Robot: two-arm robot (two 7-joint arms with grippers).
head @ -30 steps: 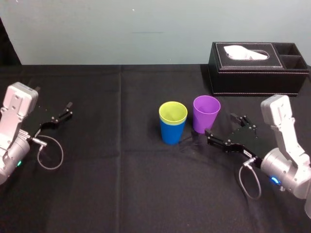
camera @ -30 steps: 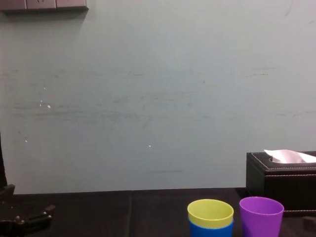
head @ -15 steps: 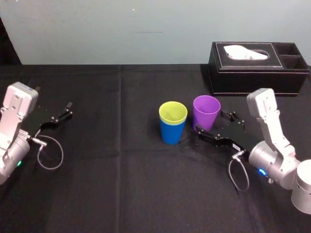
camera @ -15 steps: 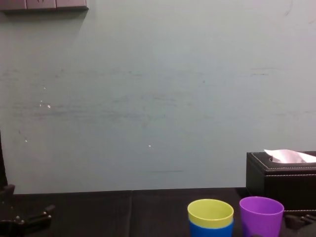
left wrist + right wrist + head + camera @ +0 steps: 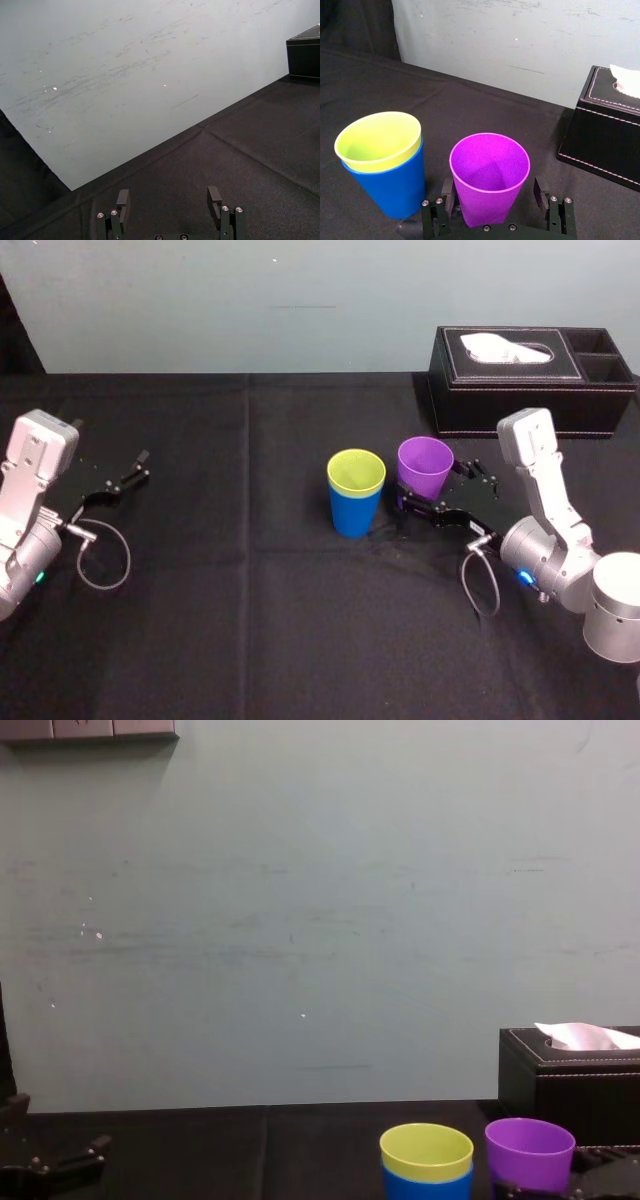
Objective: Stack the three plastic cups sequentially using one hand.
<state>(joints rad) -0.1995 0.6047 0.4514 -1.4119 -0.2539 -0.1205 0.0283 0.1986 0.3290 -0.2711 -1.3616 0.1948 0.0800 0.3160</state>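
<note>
Left gripper (image 5: 135, 468) sits low over the bench (image 5: 250, 590) on its far left, well apart from the cups. Its fingers (image 5: 122, 197) are spread wide with nothing between them. The left wrist view shows bare black cloth and the pale wall ahead of it.

Near bench centre, the yellow-green cup (image 5: 356, 472) is nested upright inside the blue cup (image 5: 353, 515). Its rim stands a little above the blue rim. The blue cup stands on the bench.

Just right of that pair is the purple cup (image 5: 424, 465), upright on the bench, mouth up and empty. It is close beside the blue cup, and I cannot tell whether they touch.

Right gripper (image 5: 437, 487) reaches in from the right at bench level and straddles the lower part of the purple cup. In the right wrist view the fingers (image 5: 538, 191) stand one on each side of the cup. They are still parted: a gap shows on one side, while the other finger is right against the wall or nearly so. The cup is not squeezed.

Behind and to the right, the black tissue box (image 5: 530, 380) sits at the back of the bench with white tissue sticking out, apart from the cups.
</note>
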